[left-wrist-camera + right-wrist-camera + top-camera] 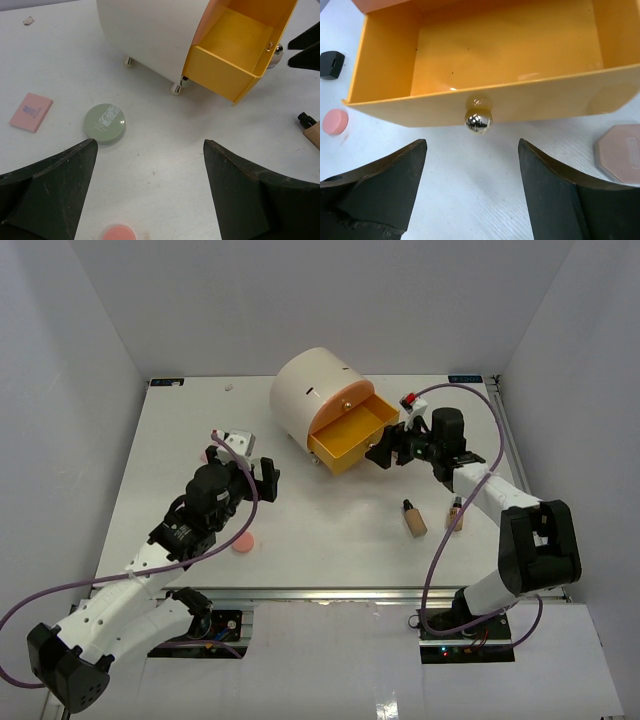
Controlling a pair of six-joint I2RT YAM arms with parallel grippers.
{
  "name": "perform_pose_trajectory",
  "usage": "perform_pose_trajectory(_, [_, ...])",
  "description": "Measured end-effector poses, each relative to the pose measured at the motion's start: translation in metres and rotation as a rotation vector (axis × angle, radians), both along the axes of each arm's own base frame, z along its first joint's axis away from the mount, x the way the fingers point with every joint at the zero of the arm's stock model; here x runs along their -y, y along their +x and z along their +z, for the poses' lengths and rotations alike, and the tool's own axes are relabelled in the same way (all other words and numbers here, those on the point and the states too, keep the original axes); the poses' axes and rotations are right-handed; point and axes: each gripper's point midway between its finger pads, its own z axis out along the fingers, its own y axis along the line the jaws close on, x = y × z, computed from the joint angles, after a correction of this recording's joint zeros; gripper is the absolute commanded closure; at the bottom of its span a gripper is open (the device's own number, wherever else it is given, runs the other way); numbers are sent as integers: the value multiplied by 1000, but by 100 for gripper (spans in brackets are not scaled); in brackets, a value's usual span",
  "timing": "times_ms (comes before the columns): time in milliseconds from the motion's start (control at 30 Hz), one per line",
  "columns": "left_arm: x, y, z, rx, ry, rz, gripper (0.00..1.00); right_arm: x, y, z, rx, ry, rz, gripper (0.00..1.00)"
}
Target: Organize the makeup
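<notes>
Right gripper (472, 147): your jaws are spread wide at the drawer knob (478, 121), gripping nothing.
Left gripper (150, 147): gaping too, empty.
Makeup: tan bottle (414, 519) and its twin (455, 514) on the table's (330, 515) right half.

Left wrist view: a tan bottle (312, 131) pokes in at the right edge, only its black cap and a sliver of body showing. The pink round compact (119, 233) is sliced by the bottom edge. Right wrist view: a pink octagonal compact (619, 152) runs off the right edge, and a black shape (331, 65) off the left is impossible to identify. Upper left, a tiny scrap (28, 20) is unreadable.
</notes>
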Motion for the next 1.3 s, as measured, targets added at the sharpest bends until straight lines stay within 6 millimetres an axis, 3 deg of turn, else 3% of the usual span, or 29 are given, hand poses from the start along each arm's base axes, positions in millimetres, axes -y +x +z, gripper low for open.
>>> perform_pose_trajectory(133, [2, 3, -12, -41, 15, 6, 2, 19, -13, 20, 85, -21, 7, 17])
perform_pose_trajectory(233, [2, 4, -29, -121, 31, 24, 2, 30, -36, 31, 197, -81, 83, 11])
perform_pose_trajectory(400, [4, 0, -60, -292, 26, 67, 2, 25, -89, 42, 350, -133, 302, 10])
perform_pose_trajectory(500, [1, -11, -85, -431, 14, 116, 2, 21, -109, 42, 370, -131, 392, 10])
perform_pose_trajectory(633, [-10, -31, -124, -619, 39, 211, 2, 21, -120, 35, 344, -131, 434, 10])
perform_pose_trajectory(733, [-22, -44, -141, -705, 63, 294, 2, 21, -124, 33, 326, -129, 444, 10])
perform_pose_trajectory(1000, [-53, -54, -166, -812, 82, 496, 2, 23, -132, 51, 402, -144, 438, 10])
perform_pose_trajectory(1300, [-74, -57, -195, -926, 99, 597, 4, 26, -138, 67, 477, -153, 431, 10])
